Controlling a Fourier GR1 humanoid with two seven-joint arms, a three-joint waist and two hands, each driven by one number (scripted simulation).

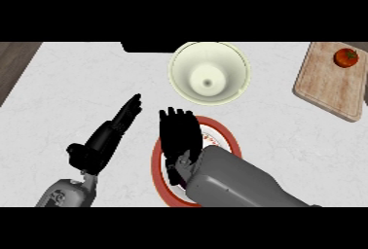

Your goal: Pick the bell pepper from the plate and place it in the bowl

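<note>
Head view: my L hand (105,137) lies low over the tabletop (79,82), left of the plate (155,168) and apart from it. Its fingers (128,109) are straight and together, pointing up-right twd the bowl (188,61), thumb out to the side; open, holding nothing.

My R hand (179,138) is over the plate's left half, back of the hand up, forearm coming in from lower right across the plate's bottom part. Fingers there are stretched fwd, tips reaching just past the plate's far-left rim; they look open, not curled round anything I can see.

Plate is red-rimmed w/ a white centre; only strips of that centre show to the right and lower left of my R hand. The bell pepper doesn't show; my R hand covers the part of the plate where it could sit, so can't tell if it's under there.

Bowl is cream, upright, just beyond the plate, not touching it, nothing inside.

Far right: wooden cutting board (323,92) set at an angle, w/ a tomato (345,57) on its top corner.
</note>
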